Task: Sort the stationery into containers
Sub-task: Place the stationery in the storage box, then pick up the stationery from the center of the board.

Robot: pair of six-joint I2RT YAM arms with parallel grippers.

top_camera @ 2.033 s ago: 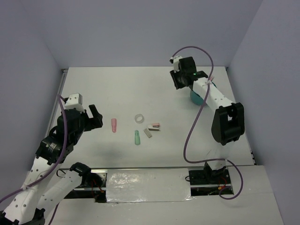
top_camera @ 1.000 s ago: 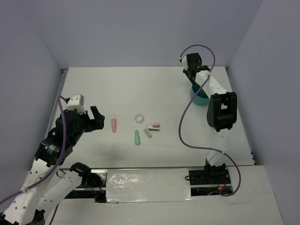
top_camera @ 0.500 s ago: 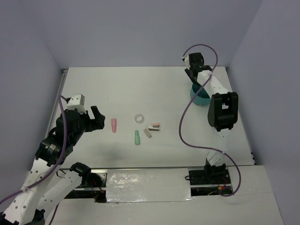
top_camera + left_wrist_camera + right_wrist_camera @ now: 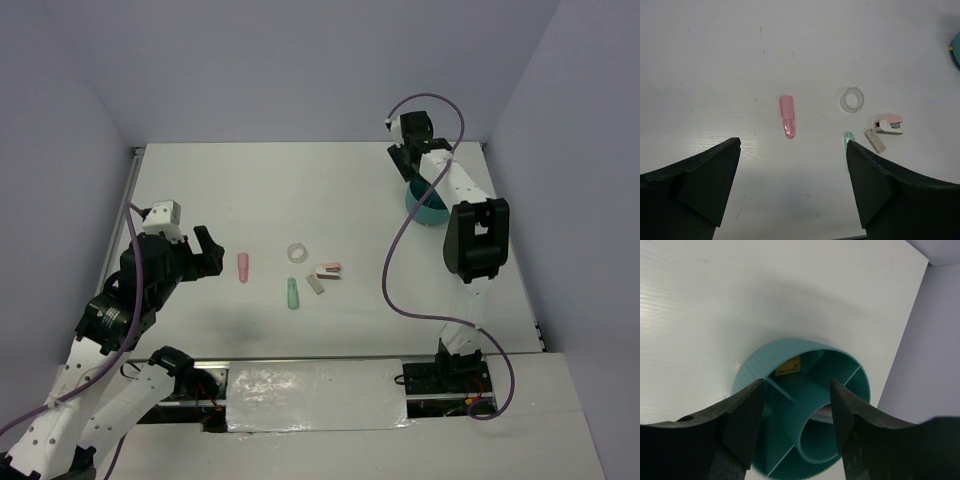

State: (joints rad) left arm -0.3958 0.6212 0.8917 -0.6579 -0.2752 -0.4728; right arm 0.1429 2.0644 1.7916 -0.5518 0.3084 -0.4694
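The teal organiser (image 4: pixel 430 209) stands at the far right, and its dividers show in the right wrist view (image 4: pixel 790 352). My right gripper (image 4: pixel 411 158) hangs open just over its far rim, jaws apart and empty (image 4: pixel 796 390). A pale pinkish sliver (image 4: pixel 823 413) lies in one compartment. My left gripper (image 4: pixel 206 250) is open and empty (image 4: pixel 792 144), left of the short pink stub (image 4: pixel 243 266) (image 4: pixel 787 116). The white tape ring (image 4: pixel 297 252) (image 4: pixel 852 99), mint-green stub (image 4: pixel 292 292) (image 4: pixel 847 137), grey block (image 4: pixel 315 284) (image 4: pixel 875 140) and pink-topped block (image 4: pixel 330 269) (image 4: pixel 888 124) lie mid-table.
Purple walls close the table (image 4: pixel 300 190) on the left, back and right. The right arm's purple cable (image 4: pixel 400 260) loops over the table between the stationery and the organiser. The organiser sits close to the right wall.
The right arm swung from left of the organiser to straight above its far rim, and is still moving. The left gripper has barely moved. The stationery has not moved.
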